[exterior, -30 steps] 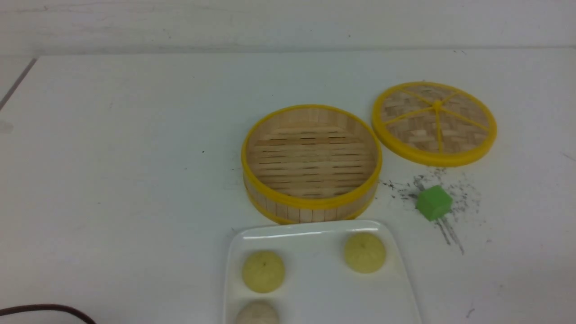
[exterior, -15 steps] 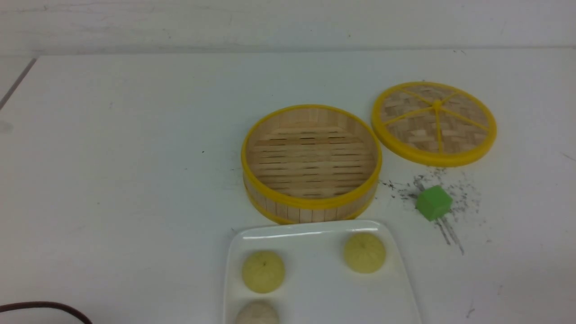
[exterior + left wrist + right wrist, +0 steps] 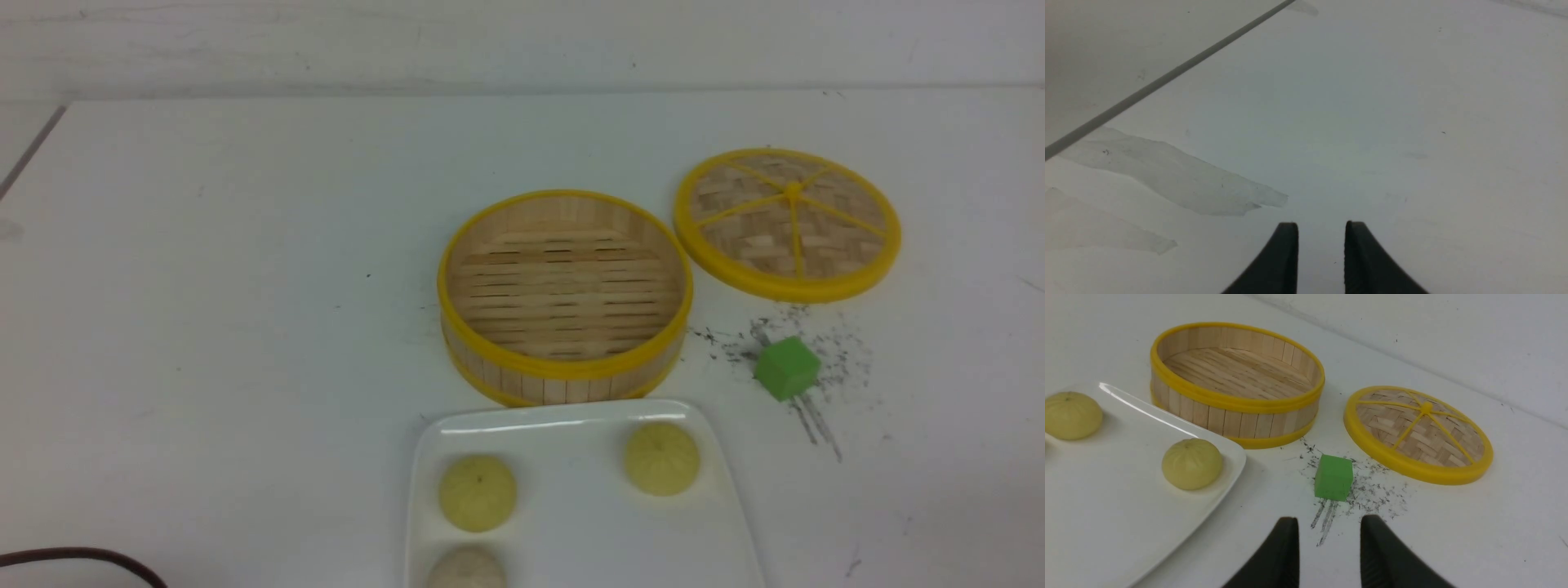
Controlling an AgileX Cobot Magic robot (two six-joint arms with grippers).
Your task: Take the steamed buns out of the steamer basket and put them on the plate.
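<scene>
The steamer basket stands mid-table with nothing on its slatted floor; it also shows in the right wrist view. Three steamed buns lie on the white plate in front of it: a pale yellow bun, another pale yellow bun and an off-white bun cut off by the frame's edge. In the right wrist view two yellow buns lie on the plate. My left gripper is open over bare table. My right gripper is open and empty, short of the green cube.
A flat woven lid with yellow spokes lies right of the basket. A green cube sits among dark scuff marks in front of the lid, also in the right wrist view. A dark cable curves at the near left.
The dark cable at the near left has hardly moved. The buns, basket, plate, lid and cube have not moved.
</scene>
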